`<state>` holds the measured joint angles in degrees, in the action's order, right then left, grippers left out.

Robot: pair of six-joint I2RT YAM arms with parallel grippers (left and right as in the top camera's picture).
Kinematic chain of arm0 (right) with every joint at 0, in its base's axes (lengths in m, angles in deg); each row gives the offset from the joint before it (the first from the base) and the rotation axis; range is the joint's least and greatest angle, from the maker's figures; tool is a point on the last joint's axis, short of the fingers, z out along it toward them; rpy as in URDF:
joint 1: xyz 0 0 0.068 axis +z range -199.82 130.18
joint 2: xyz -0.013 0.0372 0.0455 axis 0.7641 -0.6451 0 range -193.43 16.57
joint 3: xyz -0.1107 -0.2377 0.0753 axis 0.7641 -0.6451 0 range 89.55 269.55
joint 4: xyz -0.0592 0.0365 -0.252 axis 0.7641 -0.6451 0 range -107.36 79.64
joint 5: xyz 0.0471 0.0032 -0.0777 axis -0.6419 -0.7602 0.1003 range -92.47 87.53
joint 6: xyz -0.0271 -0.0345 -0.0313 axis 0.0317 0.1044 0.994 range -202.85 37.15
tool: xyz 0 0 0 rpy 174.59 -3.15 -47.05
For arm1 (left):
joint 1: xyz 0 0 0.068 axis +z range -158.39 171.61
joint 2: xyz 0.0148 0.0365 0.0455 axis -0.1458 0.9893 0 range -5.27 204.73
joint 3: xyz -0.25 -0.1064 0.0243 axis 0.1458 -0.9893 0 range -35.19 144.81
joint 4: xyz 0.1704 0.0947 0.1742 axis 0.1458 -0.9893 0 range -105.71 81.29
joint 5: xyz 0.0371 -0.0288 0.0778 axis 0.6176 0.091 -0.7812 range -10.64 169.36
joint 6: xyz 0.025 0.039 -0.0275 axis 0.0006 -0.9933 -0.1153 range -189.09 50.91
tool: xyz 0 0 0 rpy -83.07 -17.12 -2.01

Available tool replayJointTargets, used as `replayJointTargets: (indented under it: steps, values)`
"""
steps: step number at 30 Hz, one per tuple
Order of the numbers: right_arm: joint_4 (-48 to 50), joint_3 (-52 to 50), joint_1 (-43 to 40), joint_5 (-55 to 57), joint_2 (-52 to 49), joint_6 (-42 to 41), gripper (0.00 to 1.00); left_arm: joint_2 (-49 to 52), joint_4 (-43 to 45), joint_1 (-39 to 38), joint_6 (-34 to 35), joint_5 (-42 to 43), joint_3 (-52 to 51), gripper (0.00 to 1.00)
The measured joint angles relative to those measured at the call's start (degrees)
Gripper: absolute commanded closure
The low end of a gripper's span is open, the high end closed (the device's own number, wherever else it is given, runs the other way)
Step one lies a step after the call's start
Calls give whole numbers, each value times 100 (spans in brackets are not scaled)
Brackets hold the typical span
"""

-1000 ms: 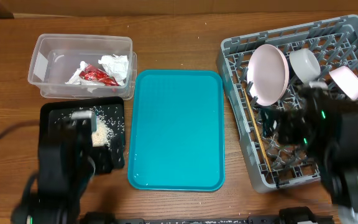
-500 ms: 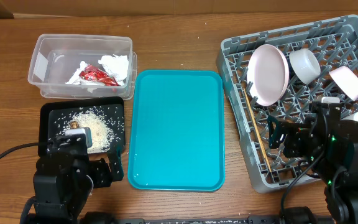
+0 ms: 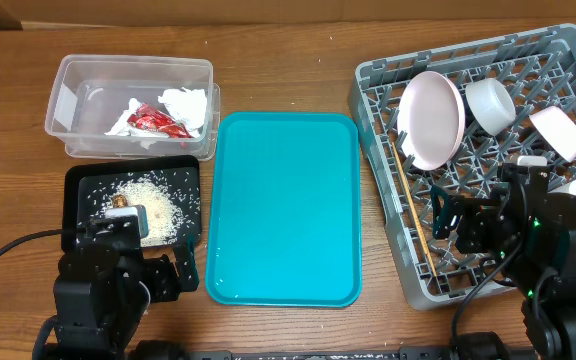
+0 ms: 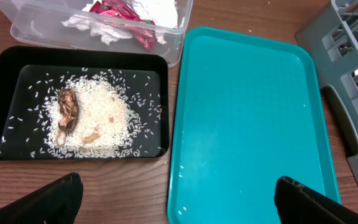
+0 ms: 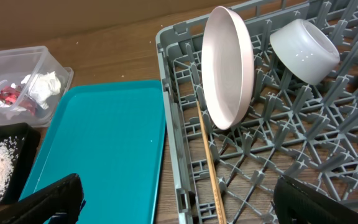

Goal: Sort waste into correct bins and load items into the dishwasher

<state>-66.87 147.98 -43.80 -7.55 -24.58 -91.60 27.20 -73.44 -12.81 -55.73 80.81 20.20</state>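
With rice still in the black tray [image 3: 71,205], left claw [image 4: 179,199] apart, right claw [image 5: 176,199] apart, both apparently empty

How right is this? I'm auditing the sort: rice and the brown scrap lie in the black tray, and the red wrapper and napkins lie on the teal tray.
One thing is wrong: the red wrapper and napkins lie in the clear tub, not on the teal tray; the overhead view shows it. The rice and brown scrap do lie in the black tray.
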Motion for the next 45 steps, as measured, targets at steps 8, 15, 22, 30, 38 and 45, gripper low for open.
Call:
replayJointTargets:
  steps: [8, 15, 22, 30, 38, 45]
  values:
    - [-127, -7, 0, 146, 2, -2, 0, 0, 0, 0, 0, 2, 0, 0]
    - [391, -557, 2, 317, 629, -2, 0, 0, -2, 0, 0, 0, -2, 0]
    - [1867, -1934, 0, 363, 1738, -2, 0, 0, -4, 0, 0, 2, -11, 0]
    - [4413, -3963, 0, 363, 2874, 0, 0, 0, -2, 0, 0, 0, -33, 0]
    - [6089, -5368, 2, 365, 3654, 0, 0, 0, 0, 0, 0, 0, -35, 0]
    - [6496, -5737, 2, 393, 4026, 0, 0, 0, -2, 0, 0, 0, -35, 0]
